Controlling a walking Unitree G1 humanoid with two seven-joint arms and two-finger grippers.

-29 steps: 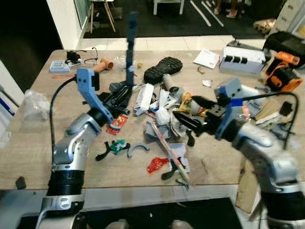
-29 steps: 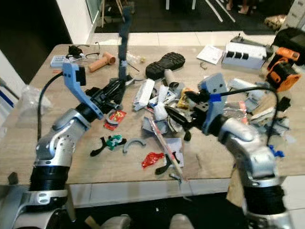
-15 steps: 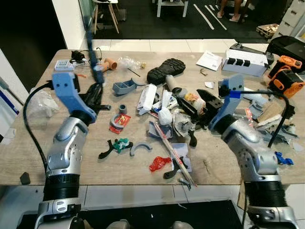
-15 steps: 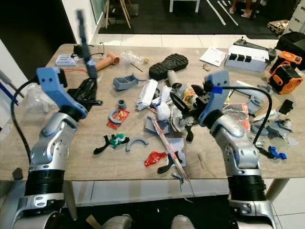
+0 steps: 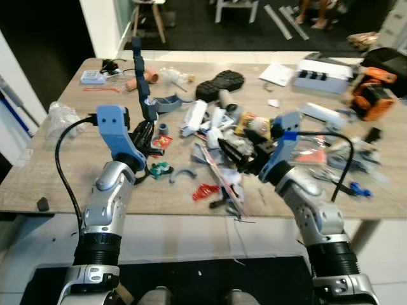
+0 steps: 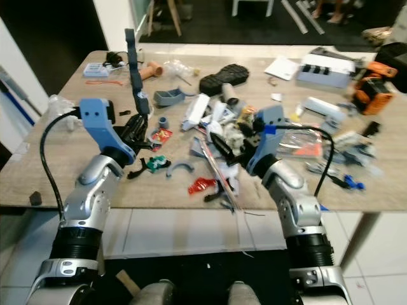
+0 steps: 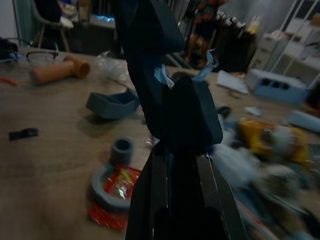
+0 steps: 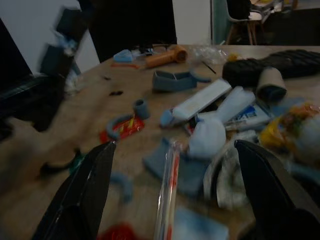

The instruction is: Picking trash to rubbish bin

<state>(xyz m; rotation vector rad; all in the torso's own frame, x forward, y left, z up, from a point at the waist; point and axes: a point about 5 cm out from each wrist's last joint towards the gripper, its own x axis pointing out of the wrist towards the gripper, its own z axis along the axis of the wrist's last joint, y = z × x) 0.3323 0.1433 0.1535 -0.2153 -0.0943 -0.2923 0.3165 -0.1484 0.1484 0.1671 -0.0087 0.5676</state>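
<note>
My left gripper (image 5: 145, 130) is shut on a long dark blue bar (image 5: 140, 73) that stands nearly upright above the table's left half. In the left wrist view the fingers (image 7: 156, 195) clamp the bar (image 7: 185, 115) at its base. My right gripper (image 5: 230, 147) is open, low over the near side of a trash pile: white wrappers (image 5: 215, 121), a yellow wrapper (image 5: 252, 122) and a clear straw-like tube (image 8: 167, 185). A red wrapper (image 5: 205, 190) lies near the front edge. A red packet in a grey ring (image 5: 159, 141) lies just right of the left gripper.
A black shoe sole (image 5: 218, 84) and a blue-grey scoop (image 5: 169, 101) lie behind the pile. An orange drill (image 5: 364, 98), a white box (image 5: 320, 70) and cables crowd the right end. A plastic bag (image 5: 62, 115) lies far left. The wooden table's front edge (image 5: 159, 210) is close.
The whole picture has drawn back, so the camera moved. The left gripper still holds the blue bar, now nearer to the pile than a second ago. The right gripper stays open.
</note>
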